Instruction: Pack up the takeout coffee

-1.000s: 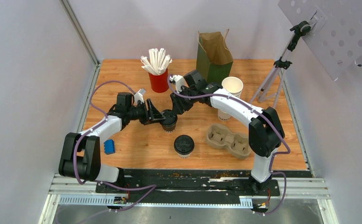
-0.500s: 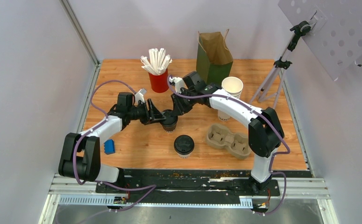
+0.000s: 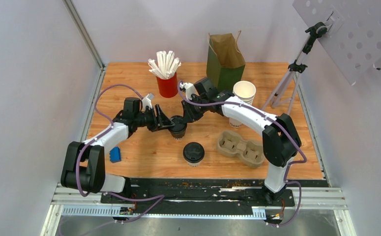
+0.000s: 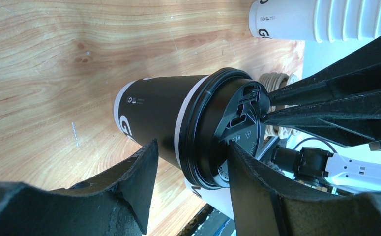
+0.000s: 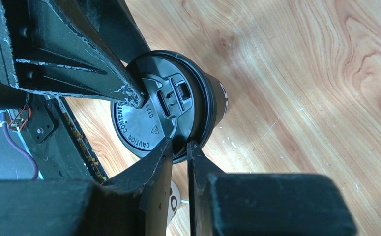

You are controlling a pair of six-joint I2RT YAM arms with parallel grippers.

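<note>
Cup (image 4: 154,115): same spot, upright.
Left gripper (image 4: 190,146): still clasping cup, unchanged.
Right gripper (image 5: 179,145): narrowed since a second ago, now pinching lid (image 5: 146,125) rim.

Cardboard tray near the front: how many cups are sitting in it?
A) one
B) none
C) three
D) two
B: both hollows of the cardboard tray are bare. One lidded cup stands beside it on the table, and the other lidded cup is farther back.
</note>
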